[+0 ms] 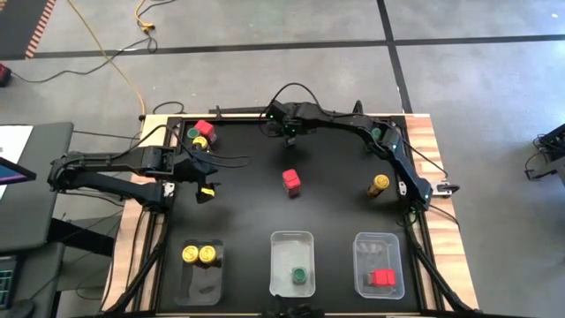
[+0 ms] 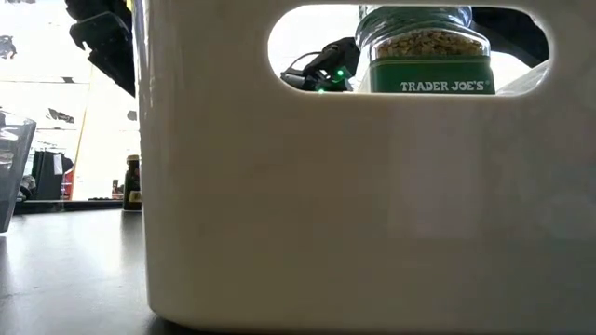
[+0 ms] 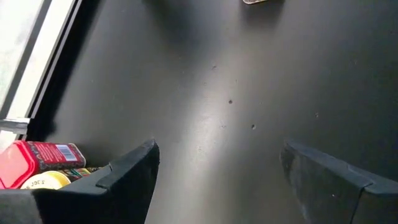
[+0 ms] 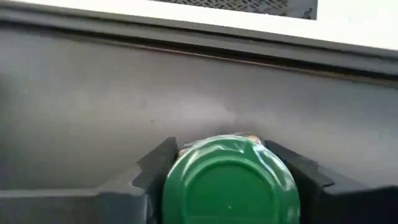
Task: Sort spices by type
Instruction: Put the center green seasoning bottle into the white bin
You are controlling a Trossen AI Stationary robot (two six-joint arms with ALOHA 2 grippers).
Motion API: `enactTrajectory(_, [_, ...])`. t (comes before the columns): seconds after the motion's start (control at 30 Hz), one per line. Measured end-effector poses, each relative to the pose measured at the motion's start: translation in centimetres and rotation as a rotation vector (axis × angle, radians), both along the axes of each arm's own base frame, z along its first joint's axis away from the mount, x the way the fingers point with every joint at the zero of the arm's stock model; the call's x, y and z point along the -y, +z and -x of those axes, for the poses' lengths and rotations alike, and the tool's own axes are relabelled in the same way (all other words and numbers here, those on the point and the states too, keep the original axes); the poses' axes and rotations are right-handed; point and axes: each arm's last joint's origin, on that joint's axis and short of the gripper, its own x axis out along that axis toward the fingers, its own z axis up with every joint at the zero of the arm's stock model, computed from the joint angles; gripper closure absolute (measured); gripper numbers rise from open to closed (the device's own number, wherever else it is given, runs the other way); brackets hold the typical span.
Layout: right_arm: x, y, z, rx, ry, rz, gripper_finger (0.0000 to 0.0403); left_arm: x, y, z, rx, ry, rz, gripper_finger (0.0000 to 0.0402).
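The left pincer [image 1: 205, 179] hovers over the left side of the black bench [image 1: 247, 203] with its fingers apart, holding nothing, just in front of a cluster of jars [image 1: 202, 134]. One red-lidded jar stands mid-bench. At the back edge, the right pincer [image 4: 227, 163] is clamped on a green-lidded jar [image 4: 229, 180]. A yellow-lidded jar [image 1: 379, 185] stands at the right

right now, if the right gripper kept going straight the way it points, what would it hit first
The right gripper is closed around a green-lid jar. Straight ahead lies bare black mat, then the table's far rim. Nothing else shows in that line, so the mat would likely come first, though depth is hard to judge.
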Motion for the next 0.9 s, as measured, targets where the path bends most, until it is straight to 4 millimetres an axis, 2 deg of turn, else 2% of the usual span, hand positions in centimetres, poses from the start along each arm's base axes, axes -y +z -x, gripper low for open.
enactTrajectory(0.27, [-0.7,0.4,-0.1,-0.023,0.28,-0.077,0.0171,0.0,0.0,0.0,0.014,0.017,0.022,0.0082])
enactTrajectory(0.47, [-2.6,1.2,0.6,-0.157,0.553,-0.116,0.0172,0.0,0.0,-0.1,0.024,0.04,0.037,0.0082])
enactTrajectory(0.6, [-4.1,2.8,1.9,-0.266,0.693,-0.13,0.0172,0.0,0.0,-0.1,0.031,0.057,0.049,0.0082])
enactTrajectory(0.73, [-6.1,5.4,2.9,-0.351,0.776,-0.032,0.0172,0.0,0.0,0.0,0.029,0.06,0.052,0.0082])
enactTrajectory(0.9, [-8.2,7.6,5.2,-0.361,0.86,0.029,0.0173,0.0,0.0,-0.1,0.047,0.093,0.075,0.0082])
